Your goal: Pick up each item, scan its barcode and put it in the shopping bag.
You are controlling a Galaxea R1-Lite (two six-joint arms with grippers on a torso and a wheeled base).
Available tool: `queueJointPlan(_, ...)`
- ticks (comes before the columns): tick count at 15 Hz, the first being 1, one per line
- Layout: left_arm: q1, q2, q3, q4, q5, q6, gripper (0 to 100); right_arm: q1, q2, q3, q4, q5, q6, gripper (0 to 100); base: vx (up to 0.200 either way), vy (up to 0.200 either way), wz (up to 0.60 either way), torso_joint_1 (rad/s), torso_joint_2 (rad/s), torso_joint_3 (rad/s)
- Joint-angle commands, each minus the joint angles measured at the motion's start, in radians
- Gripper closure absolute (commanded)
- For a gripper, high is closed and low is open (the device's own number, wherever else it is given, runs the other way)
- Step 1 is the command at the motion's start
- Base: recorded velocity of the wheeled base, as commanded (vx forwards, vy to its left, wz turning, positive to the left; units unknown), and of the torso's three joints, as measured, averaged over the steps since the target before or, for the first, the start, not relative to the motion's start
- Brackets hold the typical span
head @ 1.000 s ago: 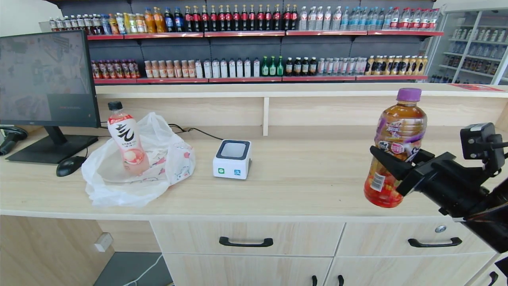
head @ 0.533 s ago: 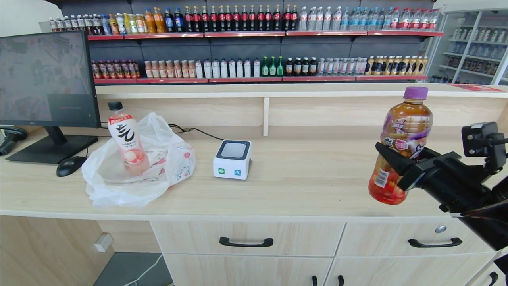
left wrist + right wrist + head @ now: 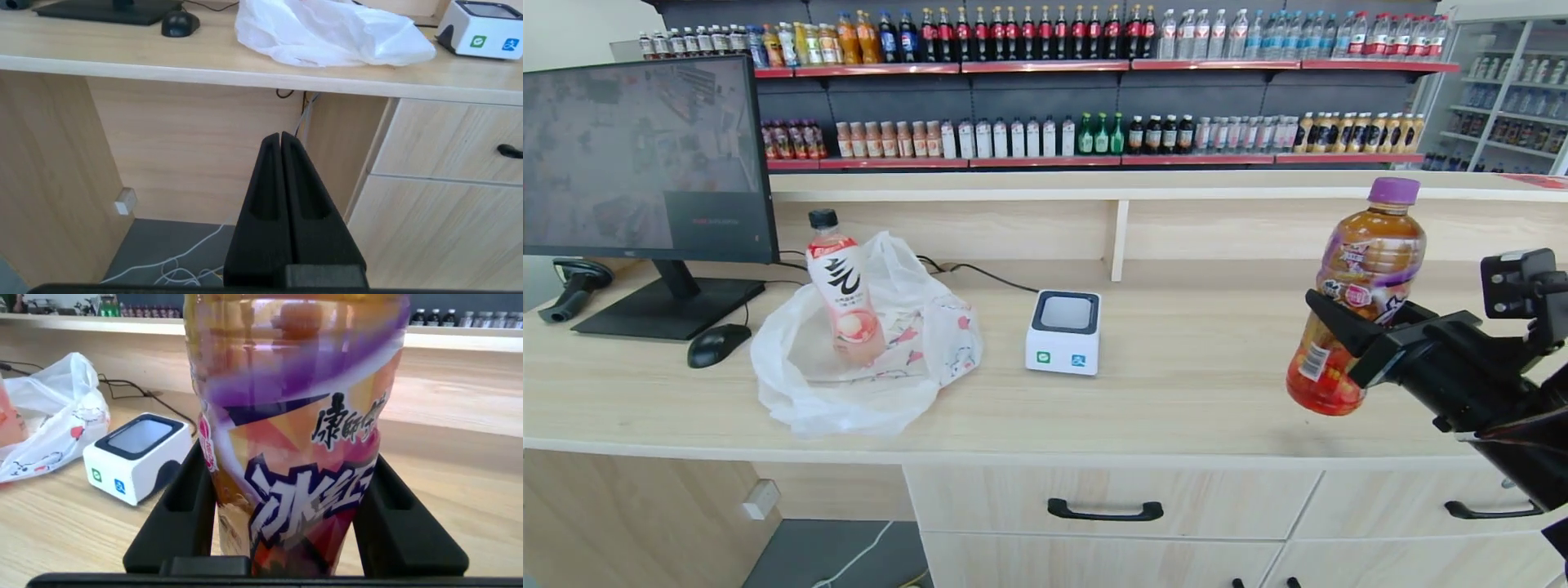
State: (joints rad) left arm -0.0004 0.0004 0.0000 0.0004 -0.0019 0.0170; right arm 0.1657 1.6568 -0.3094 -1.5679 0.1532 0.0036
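Bottle point(image 3: 1372, 245) in right end effector point(image 3: 1347, 309), nearer scanner point(image 3: 1063, 331)

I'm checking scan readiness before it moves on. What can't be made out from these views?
- Barcode of the held bottle: head view, a white patch near its base, too small to read.
- Its cap and base: right wrist view, cut off at the edges; the right gripper covers its sides.
- Barcode of the pink bottle: head view, not on the side shown.
- Labels of the shelf bottles: head view, too small.
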Motion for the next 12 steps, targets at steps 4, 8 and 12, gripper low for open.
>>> queueJointPlan(4,0.0,0.0,0.0,0.0,0.0,0.0,100,-0.002,-0.009,-0.004,-0.003,0.0,0.001,100,0.0,0.2,0.0,0.004,0.01,0.004)
queueJointPlan(8,0.0,0.0,0.0,0.0,0.0,0.0,100,-0.002,-0.017,0.006,-0.003,0.0,0.003,100,0.0,0.2,0.0,0.0,0.0,0.0)
queueJointPlan(12,0.0,0.0,0.0,0.0,0.0,0.0,100,-0.002,-0.025,0.015,-0.003,0.0,0.007,100,0.0,0.2,0.0,0.004,0.0,0.001)
